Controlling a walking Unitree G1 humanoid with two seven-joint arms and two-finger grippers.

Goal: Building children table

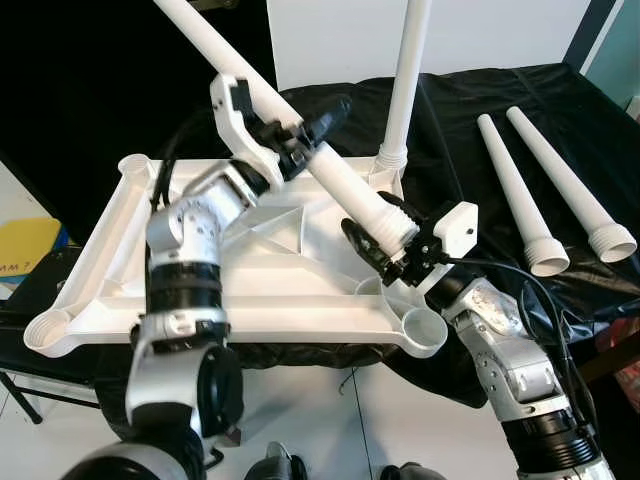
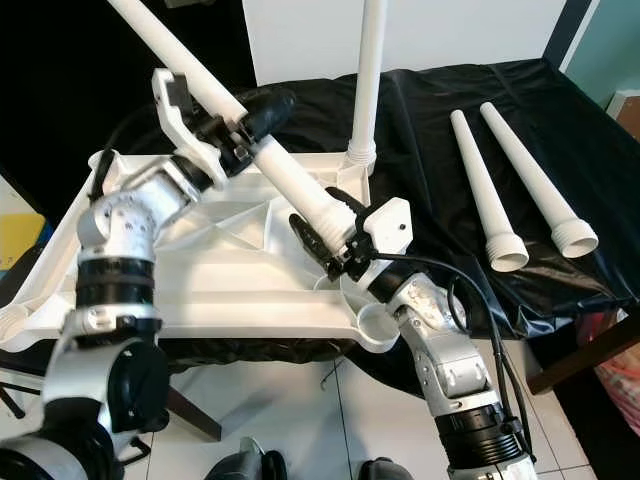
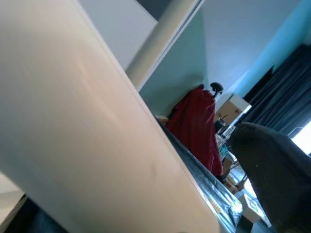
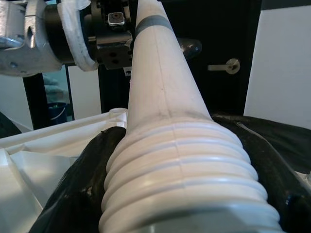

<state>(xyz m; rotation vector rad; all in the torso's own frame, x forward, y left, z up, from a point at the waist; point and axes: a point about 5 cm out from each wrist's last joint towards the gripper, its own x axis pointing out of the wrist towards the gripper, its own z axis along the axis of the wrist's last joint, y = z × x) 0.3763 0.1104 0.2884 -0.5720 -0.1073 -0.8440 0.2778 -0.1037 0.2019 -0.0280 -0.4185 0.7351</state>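
The white table top [image 1: 260, 280] lies upside down on a black cloth, with one white leg [image 1: 405, 80] standing upright in its far right corner. Only my right gripper holds a second leg [image 1: 345, 180] slanted above the top. My left gripper [image 1: 318, 128] is open at the leg's middle. My right gripper [image 1: 385, 232] is shut on its ribbed threaded end [image 4: 180, 179], with black fingers [image 4: 77, 194] on either side. That end hangs just above and behind the open near right corner socket [image 1: 425, 333]. In the left wrist view the leg [image 3: 97, 145] runs close past a black finger [image 3: 277, 165].
Two loose white legs [image 1: 515, 195] [image 1: 570, 185] lie side by side on the black cloth [image 1: 470, 130] to the right. Open sockets sit at the near left [image 1: 45, 333] and far left [image 1: 133, 165] corners. A yellow box [image 1: 25, 245] is at the left, white floor tiles below.
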